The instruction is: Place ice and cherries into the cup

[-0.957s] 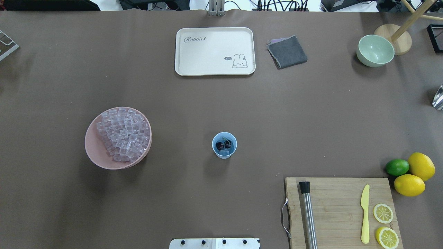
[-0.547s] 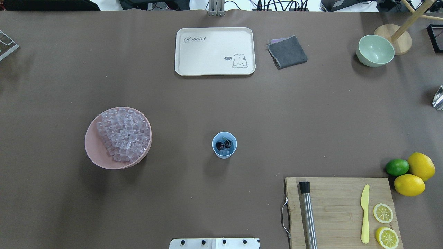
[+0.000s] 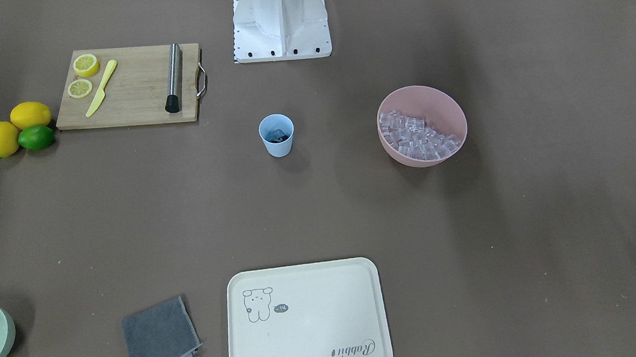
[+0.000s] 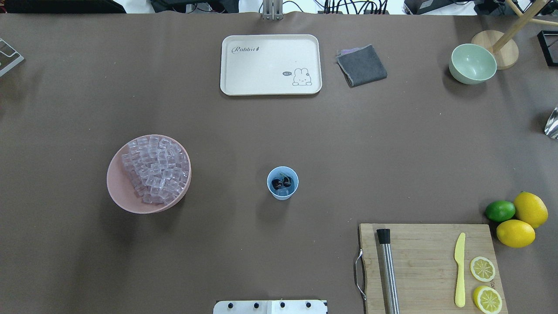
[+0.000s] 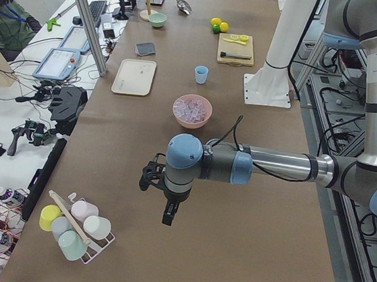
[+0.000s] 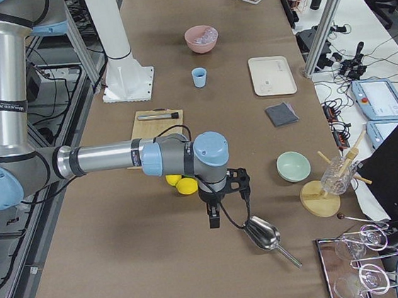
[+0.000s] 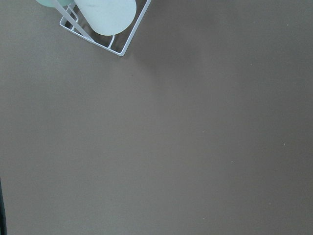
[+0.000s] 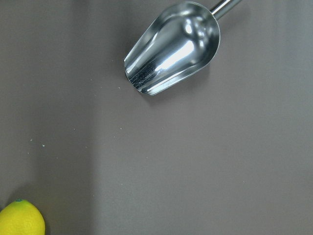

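The light-blue cup (image 4: 283, 183) stands upright mid-table, with dark cherries (image 4: 277, 183) and a cube of ice (image 4: 284, 191) inside it. More ice (image 4: 156, 169) is heaped in the pink bowl (image 4: 117, 192), off to the cup's left in the overhead view. Neither arm shows in the overhead or front views. My left gripper (image 5: 167, 212) hangs over bare table far from the cup, near a rack of cups. My right gripper (image 6: 214, 218) hangs at the other end, beside a metal scoop. I cannot tell whether either gripper is open or shut.
A cream tray (image 4: 270, 64), a grey cloth (image 4: 362, 65) and a pale green bowl (image 4: 473, 63) line the far side. The cutting board (image 4: 427, 261) holds a muddler, a yellow knife and lemon slices; lemons and a lime lie beside it. The scoop (image 8: 171, 46) lies under the right wrist.
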You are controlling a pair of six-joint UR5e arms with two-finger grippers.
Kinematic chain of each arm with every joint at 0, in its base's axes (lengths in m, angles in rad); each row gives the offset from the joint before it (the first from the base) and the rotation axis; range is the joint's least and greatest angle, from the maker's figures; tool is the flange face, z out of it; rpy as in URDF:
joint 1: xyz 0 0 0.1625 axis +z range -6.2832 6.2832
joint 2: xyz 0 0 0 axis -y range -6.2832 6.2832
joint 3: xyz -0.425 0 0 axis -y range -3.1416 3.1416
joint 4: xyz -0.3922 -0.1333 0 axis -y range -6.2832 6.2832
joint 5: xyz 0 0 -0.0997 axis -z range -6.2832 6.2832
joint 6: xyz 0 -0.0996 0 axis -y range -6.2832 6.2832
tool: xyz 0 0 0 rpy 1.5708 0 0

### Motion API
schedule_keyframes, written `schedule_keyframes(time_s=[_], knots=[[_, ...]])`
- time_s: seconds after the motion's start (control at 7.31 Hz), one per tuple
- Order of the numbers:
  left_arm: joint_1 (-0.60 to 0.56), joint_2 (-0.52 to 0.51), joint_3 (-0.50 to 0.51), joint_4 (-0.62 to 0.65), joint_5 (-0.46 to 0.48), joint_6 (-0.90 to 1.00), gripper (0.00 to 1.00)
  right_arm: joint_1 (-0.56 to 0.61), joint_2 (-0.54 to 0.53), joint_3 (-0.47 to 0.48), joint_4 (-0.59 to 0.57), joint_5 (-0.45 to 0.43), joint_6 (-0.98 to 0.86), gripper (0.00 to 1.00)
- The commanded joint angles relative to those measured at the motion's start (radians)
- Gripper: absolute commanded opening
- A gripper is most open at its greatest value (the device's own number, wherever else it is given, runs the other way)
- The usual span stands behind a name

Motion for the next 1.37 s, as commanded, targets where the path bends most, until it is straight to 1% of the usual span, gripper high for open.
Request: schedule_keyframes(time_s=[0.0,1.23], knots=[[0.0,0.0,0.0,0.0,0.0,0.0,0.98,0.0,0.001,0.002,-0.001,0.0,0.0,1.0],[0.002,-0.006,0.0,0.002,0.0,0.0,0.98,-0.012,0.007,0.008,0.001,0.017,0.0,1.0]])
